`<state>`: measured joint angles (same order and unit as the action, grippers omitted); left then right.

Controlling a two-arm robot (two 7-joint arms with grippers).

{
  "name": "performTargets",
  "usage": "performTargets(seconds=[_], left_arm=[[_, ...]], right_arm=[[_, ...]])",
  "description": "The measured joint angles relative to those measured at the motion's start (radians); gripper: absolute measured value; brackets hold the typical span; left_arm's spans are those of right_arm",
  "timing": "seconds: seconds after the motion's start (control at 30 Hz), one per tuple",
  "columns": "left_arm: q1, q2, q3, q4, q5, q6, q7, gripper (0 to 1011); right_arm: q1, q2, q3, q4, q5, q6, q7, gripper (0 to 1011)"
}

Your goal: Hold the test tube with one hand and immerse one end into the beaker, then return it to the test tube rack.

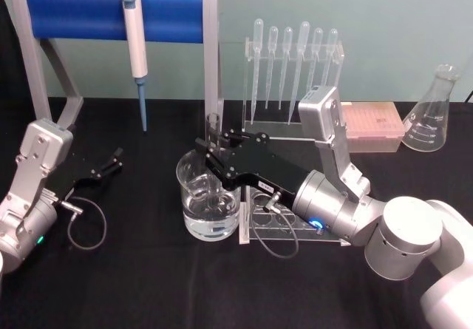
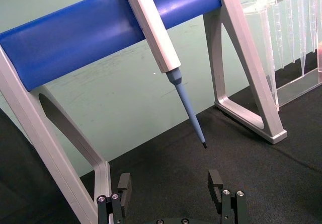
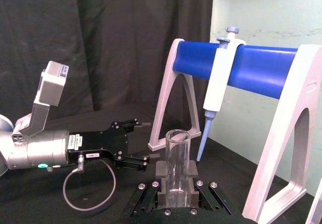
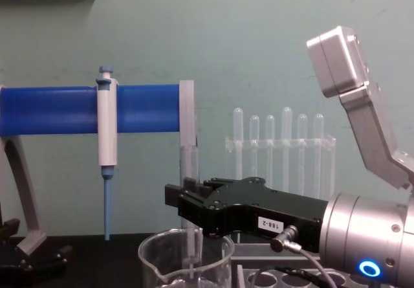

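Right hand [image 1: 210, 152] is clamped on the tube [image 1: 213, 127], one finger on each side of the glass, as the wrist view shows [image 3: 176, 164]. I hold the tube upright with its open rim up, gripping at mid-length so the rounded end is free to go down. That end sits inside the beaker [image 1: 191, 196], and from the head view it seems to reach the water, though I cannot tell how deep. I judge this to be the dip step, with the return not yet done.

The rack [image 1: 284, 229] lies just beside the beaker, under my wrist, so the way back is short. The hand itself hides some of its holes, so I will have to lift straight up past the beaker's rim before moving across. A loose cable [image 1: 279, 246] hangs from the wrist over the rack and could catch there.

Behind the beaker stands the blue stand [image 1: 81, 15] with a pipettor [image 1: 134, 44] hanging from it, and its near post is close behind the tube. To the right are the plastic pipettes [image 1: 292, 66], a pink box [image 1: 369, 122] and a flask [image 1: 432, 111], all well apart from my path.

Left hand [image 1: 112, 161] is held above the table far left, fingers spread and empty.
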<state>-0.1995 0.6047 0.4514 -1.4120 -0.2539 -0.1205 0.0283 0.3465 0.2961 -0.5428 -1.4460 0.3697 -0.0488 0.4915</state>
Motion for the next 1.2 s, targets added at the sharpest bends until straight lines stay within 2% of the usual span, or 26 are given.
performTargets(seconds=[1.2], left_arm=[[0.0,0.0,0.0,0.0,0.0,0.0,0.0,1000]], right_arm=[[0.001,0.0,0.001,0.0,0.006,0.0,0.0,238]])
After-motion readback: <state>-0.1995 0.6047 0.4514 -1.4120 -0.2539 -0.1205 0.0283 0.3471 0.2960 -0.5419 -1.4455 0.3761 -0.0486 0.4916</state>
